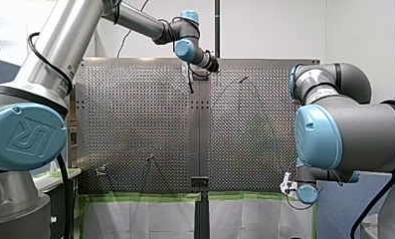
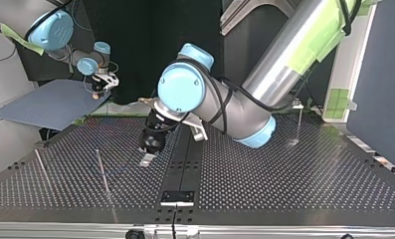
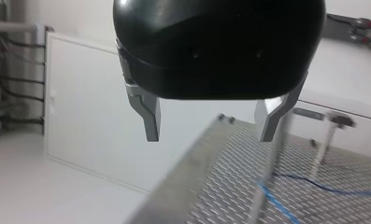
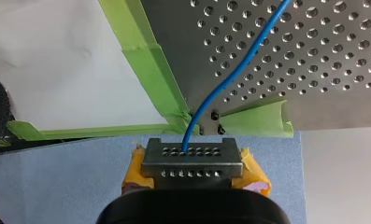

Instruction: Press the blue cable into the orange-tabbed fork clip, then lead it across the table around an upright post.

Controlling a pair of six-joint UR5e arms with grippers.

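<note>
Cable gripped off the bench corner, not yet clipped or routed.

Wrist views, left to right: my left end effector [image 3: 210, 138] hangs wide and empty over the bench [image 2: 284, 179], with an upright post [image 3: 272, 177] just beside one finger; a sideways move could knock it. The blue cable [image 4: 230, 79] lies across the bench and runs off its corner into my right end effector [image 4: 192, 151], whose yellow-padded fingers are clamped on it. Risk: pulling taut drags it over the bench edge and green tape [image 4: 146, 60], so it snags or slips through the pads. Can't pick out the orange-tabbed fork clip. Count: two arms, two end effectors, one cable, three posts in top view.
</note>
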